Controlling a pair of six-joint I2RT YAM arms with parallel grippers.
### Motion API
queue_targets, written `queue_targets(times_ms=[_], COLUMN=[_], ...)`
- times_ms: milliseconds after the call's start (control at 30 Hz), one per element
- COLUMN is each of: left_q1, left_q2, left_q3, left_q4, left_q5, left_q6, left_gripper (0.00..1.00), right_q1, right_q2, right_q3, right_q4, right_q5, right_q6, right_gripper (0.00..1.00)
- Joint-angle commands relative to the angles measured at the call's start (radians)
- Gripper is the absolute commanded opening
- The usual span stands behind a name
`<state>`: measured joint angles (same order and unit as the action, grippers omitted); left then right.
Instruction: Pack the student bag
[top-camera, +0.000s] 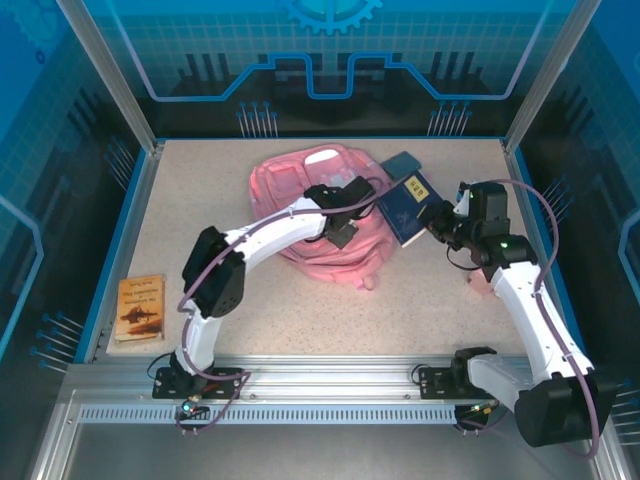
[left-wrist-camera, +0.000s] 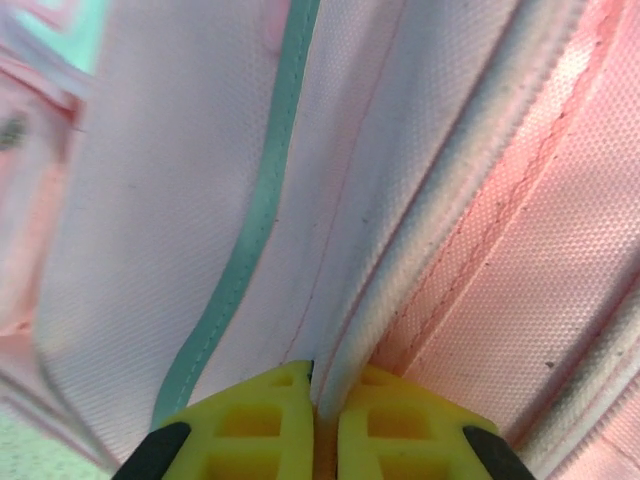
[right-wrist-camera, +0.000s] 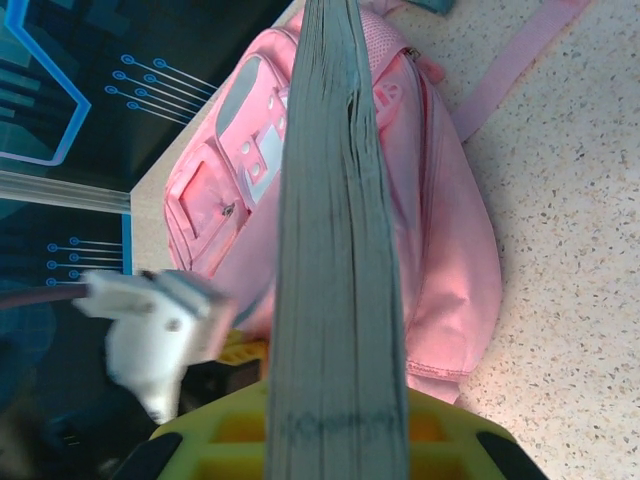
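Observation:
The student bag (top-camera: 300, 190) lies at the table's middle back, a pink backpack with front pockets and straps. My left gripper (top-camera: 362, 196) sits over its middle, next to the book. In the left wrist view the left gripper (left-wrist-camera: 325, 400) is shut on the bag's white piped edge (left-wrist-camera: 420, 250), with pink fabric all around. My right gripper (top-camera: 432, 215) holds a dark blue book (top-camera: 408, 208) tilted over the bag's right side. In the right wrist view the right gripper (right-wrist-camera: 335, 430) is shut on that book, whose grey page edge (right-wrist-camera: 340, 250) stands above the bag (right-wrist-camera: 450, 260).
A second blue book (top-camera: 400, 163) lies behind the held one, by the bag's top right. A brown book (top-camera: 140, 307) rests at the table's left edge. A pink strap (right-wrist-camera: 520, 60) trails over the speckled tabletop. The left arm's white wrist (right-wrist-camera: 160, 330) is close beside the book.

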<state>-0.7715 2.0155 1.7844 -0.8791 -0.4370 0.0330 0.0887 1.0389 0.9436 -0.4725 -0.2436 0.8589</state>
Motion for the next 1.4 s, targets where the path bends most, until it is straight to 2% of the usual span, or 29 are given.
queue_targets(times_ms=[0, 167, 300, 433, 533, 667, 733, 833, 1067, 1233, 1367], left_q1=[0.004, 0.005, 0.007, 0.017, 0.017, 0.017, 0.017, 0.018, 0.018, 0.017, 0.018], left_q2=[-0.195, -0.296, -0.312, -0.301, -0.287, -0.291, -0.296, -0.299, -0.332, -0.387, -0.434], left_q3=[-0.025, -0.085, -0.097, -0.102, -0.105, -0.106, -0.101, -0.087, -0.072, -0.091, -0.091], left_q4=[0.158, 0.297, 0.328, 0.318, 0.298, 0.302, 0.31, 0.313, 0.312, 0.312, 0.307], left_q5=[-0.165, -0.274, -0.335, -0.319, -0.319, -0.302, -0.293, -0.281, -0.223, -0.201, -0.162], left_q6=[-0.039, -0.069, -0.118, -0.148, -0.167, -0.184, -0.186, -0.186, -0.2, -0.207, -0.205], left_gripper=[0.08, 0.06, 0.06, 0.06, 0.06, 0.06, 0.05, 0.05, 0.04, 0.03, 0.02], right_q1=[0.0, 0.054, 0.101, 0.114, 0.113, 0.122, 0.123, 0.143, 0.259, 0.302, 0.331], right_q2=[-0.024, -0.027, -0.051, -0.126, -0.166, -0.139, -0.115, -0.073, 0.061, 0.186, 0.297], right_q3=[-0.002, -0.014, -0.014, -0.021, -0.026, -0.011, -0.019, -0.034, -0.045, -0.058, -0.093], right_q4=[0.008, 0.017, -0.028, -0.088, -0.095, -0.151, -0.127, -0.021, 0.268, 0.47, 0.611], right_q5=[0.001, 0.039, 0.138, 0.278, 0.316, 0.353, 0.308, 0.173, -0.045, -0.1, -0.092], right_q6=[-0.018, -0.004, 0.006, 0.022, 0.024, 0.032, 0.034, 0.02, 0.018, 0.11, 0.154], right_gripper=[0.11, 0.11, 0.1, 0.1, 0.1, 0.09, 0.1, 0.09, 0.1, 0.1, 0.1])
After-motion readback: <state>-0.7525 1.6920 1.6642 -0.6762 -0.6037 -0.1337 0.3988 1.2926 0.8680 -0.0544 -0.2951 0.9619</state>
